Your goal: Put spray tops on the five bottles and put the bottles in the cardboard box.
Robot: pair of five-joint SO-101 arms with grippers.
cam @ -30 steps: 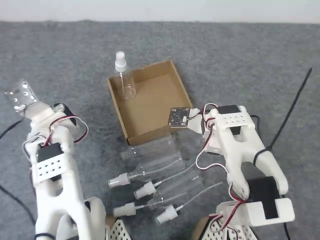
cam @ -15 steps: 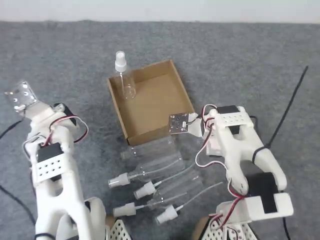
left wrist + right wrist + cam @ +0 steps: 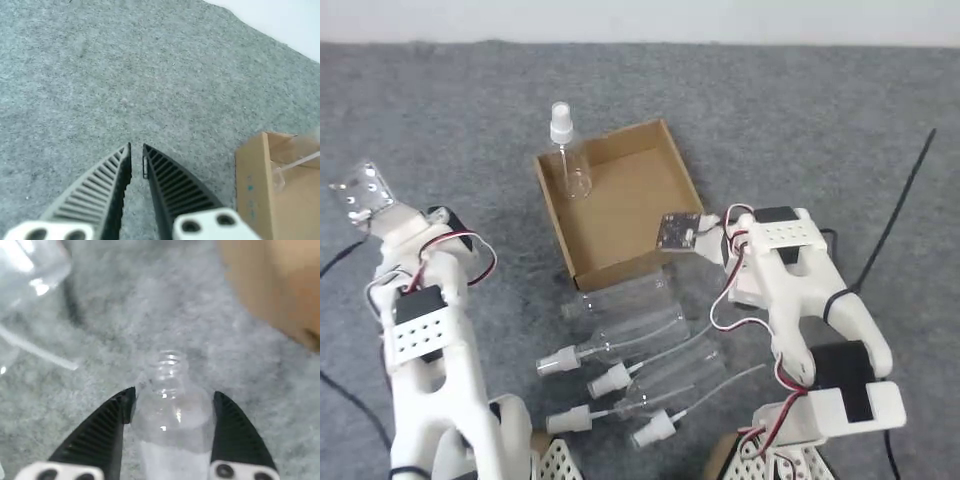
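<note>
The right claw clasps an uncapped clear bottle just below its neck; light, smooth plastic likely slips, so the body offers surest hold.

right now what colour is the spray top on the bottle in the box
The spray top is white; high view shows it best.

White arms, ribbed black hands, red-white wires

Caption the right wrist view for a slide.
Right gripper clamps an uncapped clear bottle, grey carpet and a cardboard box edge behind.
</note>
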